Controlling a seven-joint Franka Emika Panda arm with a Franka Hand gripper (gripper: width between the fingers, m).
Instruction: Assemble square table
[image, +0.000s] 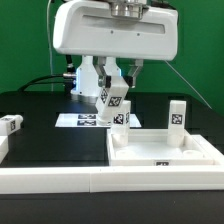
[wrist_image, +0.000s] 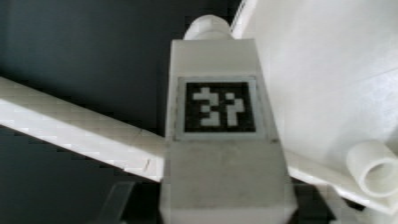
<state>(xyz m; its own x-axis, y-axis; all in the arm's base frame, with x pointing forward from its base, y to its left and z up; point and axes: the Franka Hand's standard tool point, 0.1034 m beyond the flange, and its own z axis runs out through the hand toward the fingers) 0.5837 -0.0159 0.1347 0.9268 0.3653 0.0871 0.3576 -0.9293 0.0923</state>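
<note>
Bright, even light falls on both views, with hardly any shadow on the black tabletop. White plastic washes out, and the wrist view's close leg looks soft and blurred.

Black worktop lies beneath the gripper. The marker board lies flat on it, below the gripper. Long white border wall runs nearer the camera than the gripper. Green backdrop stands behind it.

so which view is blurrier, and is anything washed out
Exterior view: fairly sharp, the tilted leg shows a crisp tag. Wrist view: softer, its tag edges fuzzy, and the white surface beside it is washed out, nearly featureless.
</note>
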